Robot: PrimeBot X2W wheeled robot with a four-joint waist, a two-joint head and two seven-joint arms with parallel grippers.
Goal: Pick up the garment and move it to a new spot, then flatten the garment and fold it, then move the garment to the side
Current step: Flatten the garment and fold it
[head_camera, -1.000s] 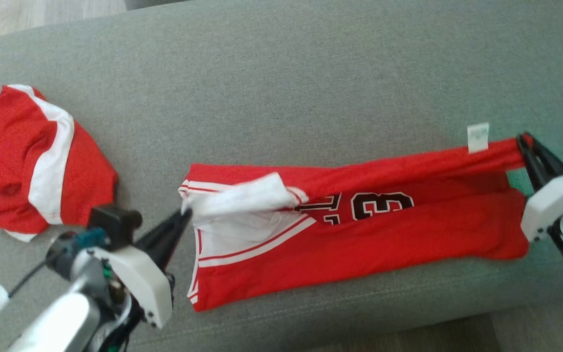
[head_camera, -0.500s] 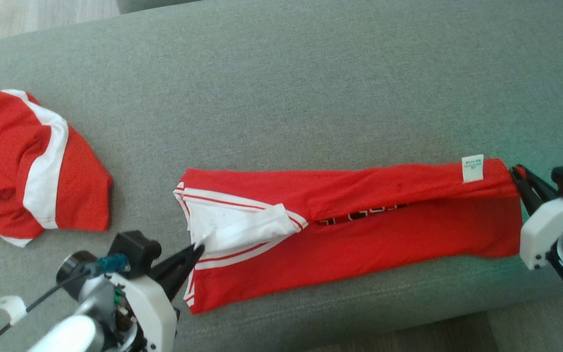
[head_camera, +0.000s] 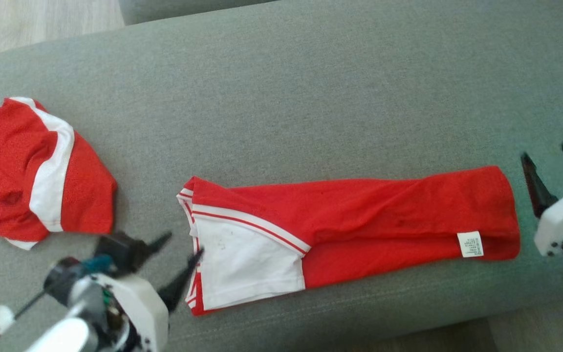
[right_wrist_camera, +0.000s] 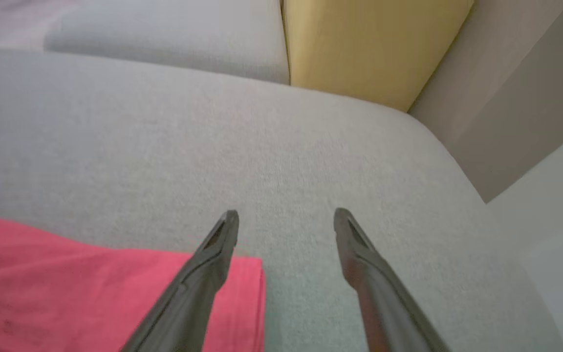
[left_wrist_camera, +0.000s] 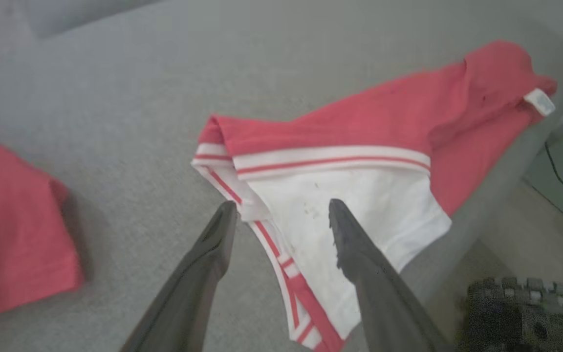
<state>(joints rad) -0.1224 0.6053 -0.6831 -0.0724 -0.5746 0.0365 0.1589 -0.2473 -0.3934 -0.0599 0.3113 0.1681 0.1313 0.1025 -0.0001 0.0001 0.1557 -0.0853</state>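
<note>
The left hand (head_camera: 184, 244) and right hand (head_camera: 544, 151) are held open, empty. Should one layer alone be pinched, the folded jersey (head_camera: 359, 220) may be dragged off the sofa cushion (head_camera: 311, 98).

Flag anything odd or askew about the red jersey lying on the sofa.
The jersey is folded unevenly: its white panel end spreads much wider than the end with the label. Faint dark specks mark that panel, like small stains.
</note>
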